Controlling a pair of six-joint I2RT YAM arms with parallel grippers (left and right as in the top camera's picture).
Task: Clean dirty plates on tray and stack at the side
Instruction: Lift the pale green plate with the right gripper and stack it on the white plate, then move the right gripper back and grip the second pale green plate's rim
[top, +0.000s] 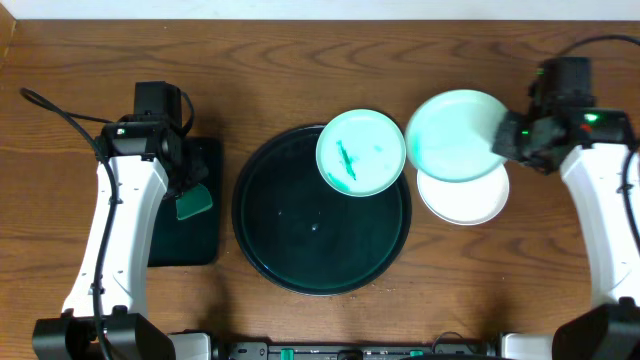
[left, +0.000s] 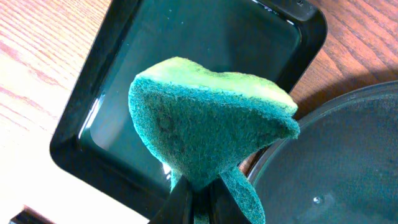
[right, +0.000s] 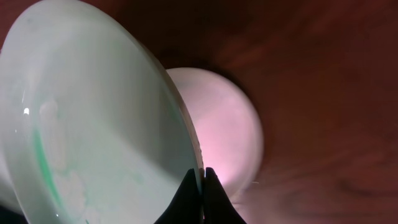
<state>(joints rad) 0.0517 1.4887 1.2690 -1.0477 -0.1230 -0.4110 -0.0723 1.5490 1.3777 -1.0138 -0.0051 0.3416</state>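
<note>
While the right gripper (top: 503, 140) clamps a pale turquoise plate (top: 452, 135) over the white plate (top: 465, 200) beside the round black tray (top: 280, 230), one smeared turquoise plate (top: 360, 152) on it awaits wiping; the left gripper (top: 188, 192) pinches a green sponge (top: 193, 204).

Black tray (top: 280, 230); left turquoise plate (top: 361, 152) smeared dark green; right turquoise plate (top: 455, 135) perhaps faintly green-streaked; white plate (top: 465, 198); green sponge (left: 205, 124).

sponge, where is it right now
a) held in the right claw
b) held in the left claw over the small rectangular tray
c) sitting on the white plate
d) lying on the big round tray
b: the left claw is pinching the sponge over the small rectangular tray, while the right claw grips a turquoise plate instead.
</note>
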